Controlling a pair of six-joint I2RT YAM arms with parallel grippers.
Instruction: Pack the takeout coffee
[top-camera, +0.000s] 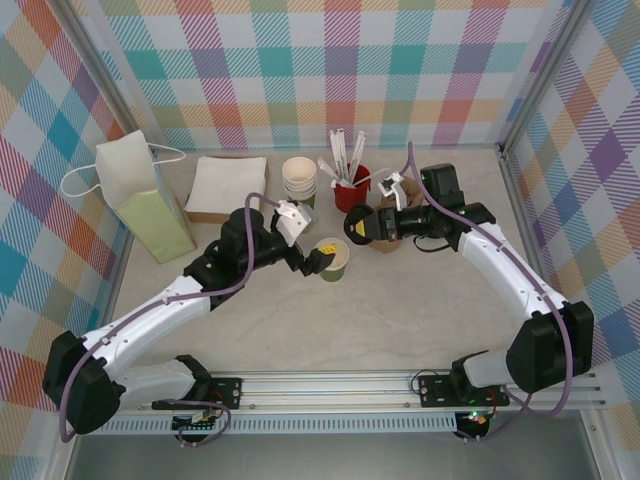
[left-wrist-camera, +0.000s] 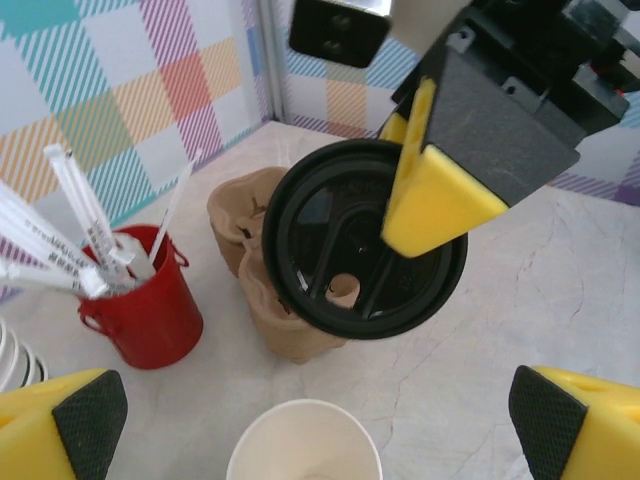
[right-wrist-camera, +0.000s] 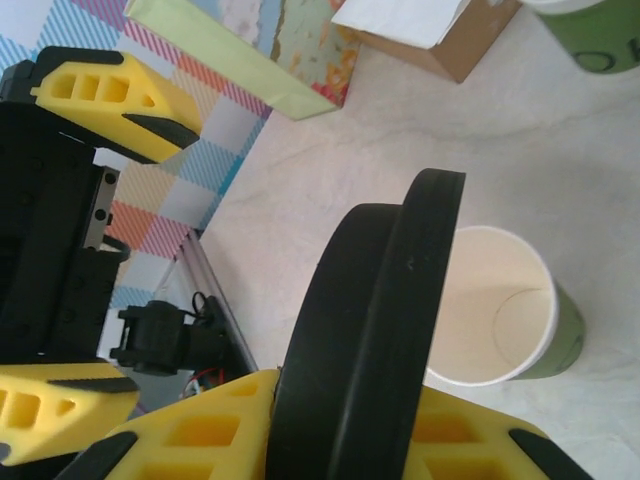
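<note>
The cup (top-camera: 336, 266) stands open on the worktop (top-camera: 380, 320), well below and beyond the wide-spread jaws of the left gripper (top-camera: 322, 256). The right gripper (top-camera: 362, 226) has its jaws closed on the black lid (left-wrist-camera: 365, 240), held on edge in the air, well above the height of the cup. If the lid comes down tilted or off centre, it may catch the rim and tip the unsupported cup.
</note>
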